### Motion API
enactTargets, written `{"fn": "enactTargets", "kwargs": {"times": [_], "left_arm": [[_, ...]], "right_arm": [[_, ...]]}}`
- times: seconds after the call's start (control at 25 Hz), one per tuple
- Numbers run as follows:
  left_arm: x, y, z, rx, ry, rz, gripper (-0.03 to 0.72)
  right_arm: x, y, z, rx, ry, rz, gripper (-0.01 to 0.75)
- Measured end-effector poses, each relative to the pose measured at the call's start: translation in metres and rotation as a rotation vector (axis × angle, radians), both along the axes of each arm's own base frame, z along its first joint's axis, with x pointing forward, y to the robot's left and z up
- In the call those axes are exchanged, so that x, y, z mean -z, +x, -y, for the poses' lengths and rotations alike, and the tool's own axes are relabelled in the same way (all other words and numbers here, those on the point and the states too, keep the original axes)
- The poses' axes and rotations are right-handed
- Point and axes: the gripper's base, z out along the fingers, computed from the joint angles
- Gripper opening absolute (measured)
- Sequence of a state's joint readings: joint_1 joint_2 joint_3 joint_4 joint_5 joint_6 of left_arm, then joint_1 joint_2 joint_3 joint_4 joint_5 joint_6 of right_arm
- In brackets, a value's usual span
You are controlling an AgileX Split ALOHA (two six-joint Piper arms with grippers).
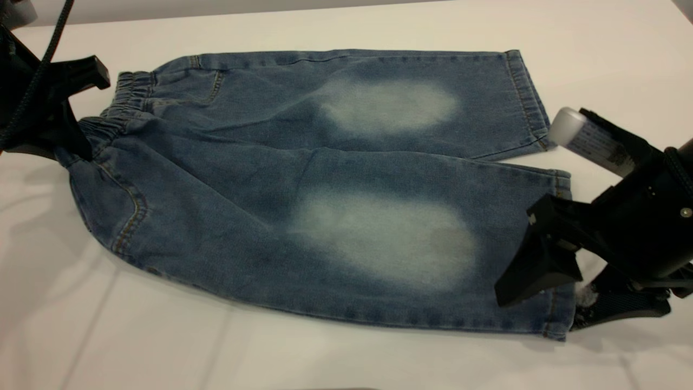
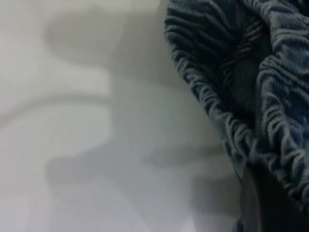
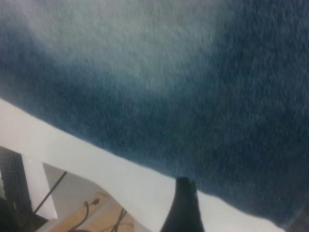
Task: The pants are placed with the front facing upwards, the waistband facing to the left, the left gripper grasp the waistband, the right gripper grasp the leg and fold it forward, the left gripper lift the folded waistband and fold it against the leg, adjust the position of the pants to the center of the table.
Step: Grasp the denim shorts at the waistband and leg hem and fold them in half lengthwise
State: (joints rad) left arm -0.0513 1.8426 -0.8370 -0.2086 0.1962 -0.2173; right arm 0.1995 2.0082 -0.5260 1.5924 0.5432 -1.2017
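Pants (image 1: 325, 189): spread flat on the desk (image 1: 325, 357), front up, both legs unfolded.
Waistband (image 1: 116, 108): at the left end, gathered.
Left gripper (image 1: 78, 116): at the waistband – fingers apparently clenched on it.
Right gripper (image 1: 547, 287): fingers open astride the near leg (image 1: 379, 238) at its hem, right end.
Progress: only the left grasp made – forward fold, waistband fold, centring all left.

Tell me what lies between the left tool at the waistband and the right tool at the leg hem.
In the exterior view, only the pants span it, flat on the table: denim between left tool and right tool, with faded thigh patches.
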Motion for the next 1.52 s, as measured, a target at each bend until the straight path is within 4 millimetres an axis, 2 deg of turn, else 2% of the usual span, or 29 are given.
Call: {"fn": "enactTargets", "kwargs": {"times": [0.2, 0.32, 0.44, 0.6, 0.68, 0.84, 0.96, 1.16, 1.36, 1.52], "left_arm": [[0.0, 0.0, 0.0, 0.015, 0.007, 0.001, 0.051], [0.0, 0.0, 0.0, 0.02, 0.01, 0.001, 0.051], [0.0, 0.0, 0.0, 0.02, 0.01, 0.001, 0.051], [0.0, 0.0, 0.0, 0.021, 0.009, -0.004, 0.052], [0.001, -0.001, 0.0, 0.023, 0.008, -0.012, 0.053], [0.001, -0.004, 0.001, 0.032, 0.005, -0.049, 0.053], [-0.005, -0.009, 0.001, 0.052, 0.004, -0.074, 0.054], [-0.034, -0.018, 0.003, 0.097, 0.004, -0.059, 0.055], [-0.06, -0.021, 0.002, 0.093, 0.003, 0.031, 0.057], [-0.068, -0.015, 0.001, 0.019, -0.02, 0.123, 0.057]], "right_arm": [[0.005, 0.0, -0.001, 0.009, 0.017, -0.016, 0.507], [0.006, 0.002, -0.002, 0.02, 0.022, -0.016, 0.468], [0.007, 0.002, -0.001, 0.031, 0.01, -0.018, 0.349], [0.01, 0.002, 0.0, 0.039, -0.004, -0.025, 0.101], [0.008, 0.003, 0.0, 0.035, -0.003, -0.015, 0.039], [-0.009, 0.013, -0.003, 0.003, 0.024, 0.075, 0.021], [-0.036, 0.027, -0.01, -0.008, 0.09, 0.177, 0.022], [-0.08, 0.052, -0.02, -0.015, 0.192, 0.305, 0.022], [-0.103, 0.081, -0.025, -0.012, 0.206, 0.39, 0.022], [-0.117, 0.104, -0.025, 0.014, 0.168, 0.476, 0.022]]}}
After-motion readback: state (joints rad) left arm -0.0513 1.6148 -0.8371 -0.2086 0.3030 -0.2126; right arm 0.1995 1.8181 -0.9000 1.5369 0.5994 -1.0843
